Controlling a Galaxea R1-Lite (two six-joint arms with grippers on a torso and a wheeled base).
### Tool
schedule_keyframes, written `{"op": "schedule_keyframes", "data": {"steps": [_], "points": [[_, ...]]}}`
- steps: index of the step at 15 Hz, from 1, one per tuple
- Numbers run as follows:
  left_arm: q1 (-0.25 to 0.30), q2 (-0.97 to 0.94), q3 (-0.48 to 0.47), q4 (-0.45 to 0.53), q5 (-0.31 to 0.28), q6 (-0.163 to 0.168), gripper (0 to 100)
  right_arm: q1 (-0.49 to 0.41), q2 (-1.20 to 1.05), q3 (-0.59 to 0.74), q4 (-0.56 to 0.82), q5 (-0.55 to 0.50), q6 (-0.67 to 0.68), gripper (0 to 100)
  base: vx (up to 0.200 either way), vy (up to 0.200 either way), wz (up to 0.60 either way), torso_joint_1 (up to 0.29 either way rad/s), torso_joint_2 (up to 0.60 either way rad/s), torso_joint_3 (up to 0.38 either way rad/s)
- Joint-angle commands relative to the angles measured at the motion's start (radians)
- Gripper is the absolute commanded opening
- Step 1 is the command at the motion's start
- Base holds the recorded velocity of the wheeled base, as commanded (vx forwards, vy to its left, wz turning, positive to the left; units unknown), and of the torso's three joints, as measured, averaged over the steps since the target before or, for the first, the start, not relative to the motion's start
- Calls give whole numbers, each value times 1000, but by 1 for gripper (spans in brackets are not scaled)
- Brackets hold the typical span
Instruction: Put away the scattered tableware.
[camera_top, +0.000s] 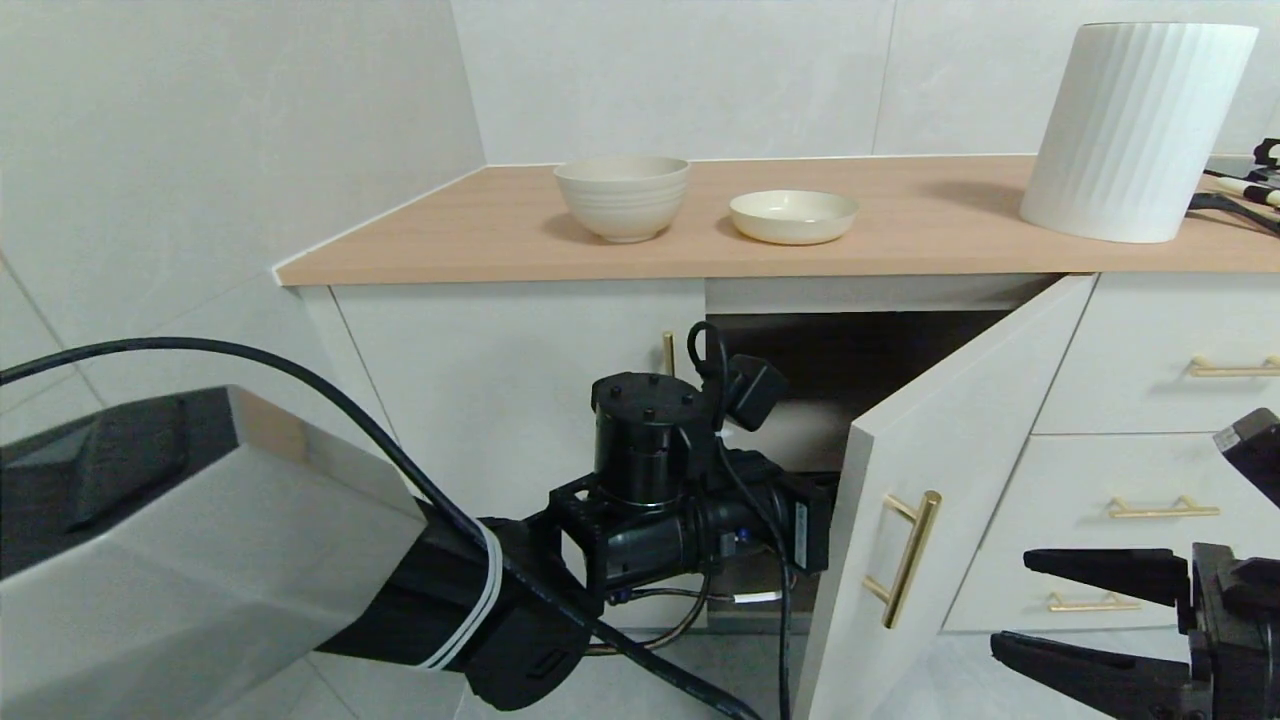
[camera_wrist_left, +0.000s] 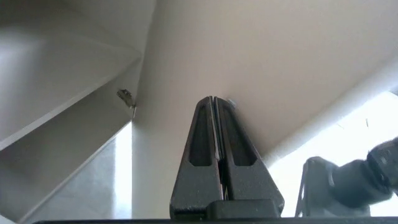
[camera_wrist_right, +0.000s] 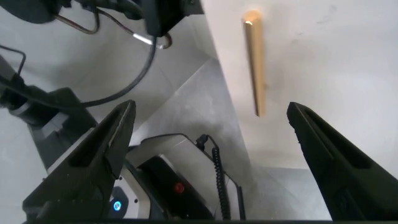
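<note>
In the head view, a ribbed, matte cream bowl (camera_top: 621, 196) sits at upper centre on the wood-grain countertop (camera_top: 470, 235). Just beside it to the right is a shallow, smooth cream dish (camera_top: 793, 216). A tall white fluted container (camera_top: 1135, 130) stands at upper right. Below, the flat white cabinet door (camera_top: 950, 450), with a slim brass bar handle (camera_top: 908, 558), hangs ajar. The left gripper (camera_wrist_left: 214, 106) has its black tapered fingers pressed together on nothing, the tips perhaps touching a pale panel. At lower right, the right gripper (camera_top: 1012, 602) is spread wide and empty.
</note>
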Motion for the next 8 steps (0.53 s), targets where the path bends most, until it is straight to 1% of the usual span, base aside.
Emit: {"op": "schedule_keyframes", "data": {"steps": [1,2,3,5,7,8], "points": [[-4,30,-22,-1,0,-6,0,1,-13,-1,0,2,0,100,0,0,0,0,0,0],[-9,30,-27,-1,0,-14,0,10,-35,-5,20,2,-2,100,0,0,0,0,0,0],[-11,30,-32,-1,0,-14,0,19,-42,-7,35,2,-2,100,0,0,0,0,0,0],[-30,31,-39,-1,5,-15,0,75,-70,-12,58,1,-14,100,0,0,0,0,0,0],[-58,31,-53,1,40,-14,0,99,-99,-12,60,1,-16,100,0,0,0,0,0,0],[-61,31,-56,2,40,-14,0,99,-99,-12,58,1,-16,100,-200,0,0,7,7,2]]}}
